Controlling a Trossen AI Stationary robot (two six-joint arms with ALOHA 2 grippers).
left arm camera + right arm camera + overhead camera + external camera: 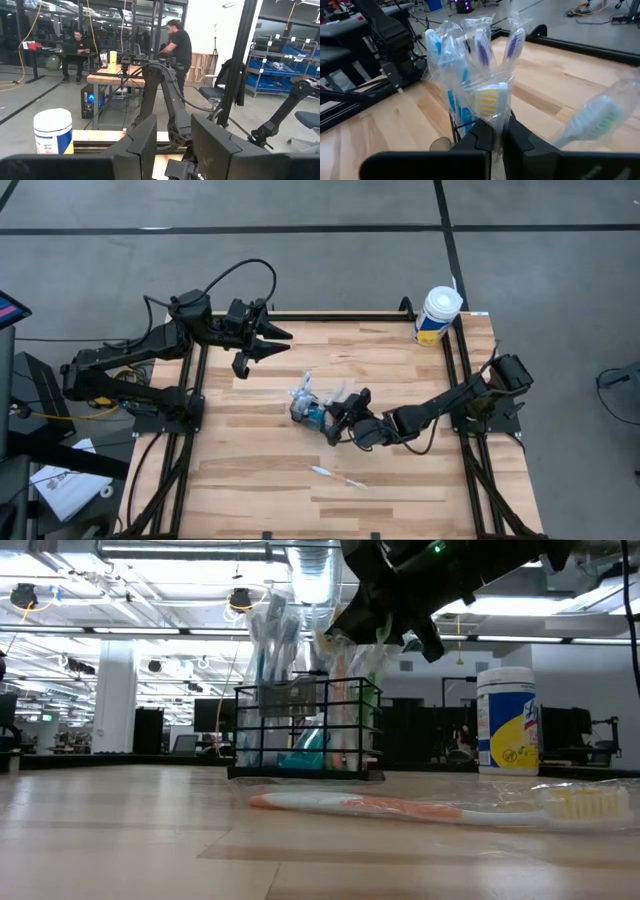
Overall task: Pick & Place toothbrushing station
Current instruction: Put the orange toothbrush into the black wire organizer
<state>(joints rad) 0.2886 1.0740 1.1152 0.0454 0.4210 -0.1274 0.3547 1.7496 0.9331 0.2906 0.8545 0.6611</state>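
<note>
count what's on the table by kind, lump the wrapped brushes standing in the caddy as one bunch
wire-mesh caddy: 1
bunch of wrapped toothbrushes standing in the caddy: 1 (the right gripper is shut on the yellow-headed one)
loose toothbrush lying on the table: 1
white tub with yellow-blue label: 1
total: 4

Two dark jointed arms (pixel 130 365) trailing black cables (pixel 240 272).
</note>
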